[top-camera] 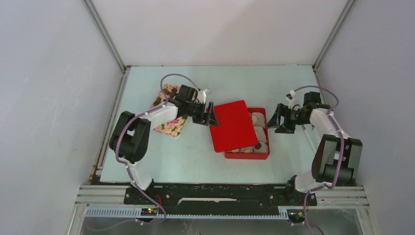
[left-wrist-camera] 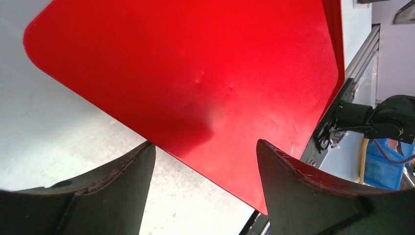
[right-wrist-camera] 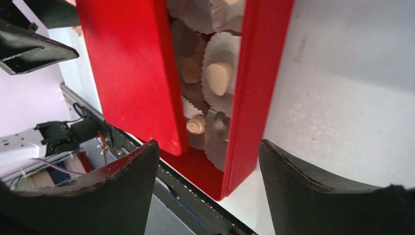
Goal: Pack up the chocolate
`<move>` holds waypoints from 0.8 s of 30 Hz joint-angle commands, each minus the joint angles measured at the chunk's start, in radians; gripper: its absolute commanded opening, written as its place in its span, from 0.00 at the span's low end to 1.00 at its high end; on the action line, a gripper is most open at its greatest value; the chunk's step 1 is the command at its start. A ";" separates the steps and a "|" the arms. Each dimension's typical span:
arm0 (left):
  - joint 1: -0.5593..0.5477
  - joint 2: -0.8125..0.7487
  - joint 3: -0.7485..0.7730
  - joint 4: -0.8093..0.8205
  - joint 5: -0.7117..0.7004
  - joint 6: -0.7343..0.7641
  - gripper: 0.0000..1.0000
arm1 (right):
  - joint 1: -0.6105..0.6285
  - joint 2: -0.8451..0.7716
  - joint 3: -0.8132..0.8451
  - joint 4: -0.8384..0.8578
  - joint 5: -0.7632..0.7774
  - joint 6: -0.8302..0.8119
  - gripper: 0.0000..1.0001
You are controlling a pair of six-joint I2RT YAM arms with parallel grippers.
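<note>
- Top view: the left arm reaches toward the box [top-camera: 247,156], elbow bent. The left gripper [top-camera: 211,114] sits at the left edge of the lid [top-camera: 234,125], jaws spread.
- The right arm folds in from the box's right; the right gripper [top-camera: 273,120] is just beside it, released.
- The flat, round-cornered lid lies askew over the box's left part. A floral cloth [top-camera: 172,126] lies left of the box.
- Left wrist: the left gripper [left-wrist-camera: 205,147] has dark curved fingers [left-wrist-camera: 122,181] wide apart, clamping nothing; the glossy red lid [left-wrist-camera: 195,63] lies beyond them.
- Right wrist: the right gripper [right-wrist-camera: 209,144] gapes empty. Chocolate [right-wrist-camera: 218,77], smooth tan lumps, sits in crinkled cups [right-wrist-camera: 230,49] inside the box [right-wrist-camera: 257,73], partly under the lid [right-wrist-camera: 127,63].
</note>
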 commanded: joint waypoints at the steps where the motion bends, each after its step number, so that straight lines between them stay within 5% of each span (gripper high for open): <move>1: -0.054 0.026 0.099 -0.041 0.021 0.070 0.79 | 0.055 0.034 -0.017 0.083 -0.071 0.075 0.77; 12: -0.173 0.105 0.276 -0.199 -0.019 0.182 0.78 | 0.072 0.027 -0.052 0.080 0.021 0.055 0.76; 19: -0.196 0.116 0.299 -0.247 -0.023 0.164 0.78 | 0.062 -0.023 -0.064 0.066 0.080 0.010 0.66; 24: -0.195 0.052 0.299 -0.354 -0.112 0.284 0.80 | 0.039 0.016 -0.016 -0.012 0.180 0.050 0.61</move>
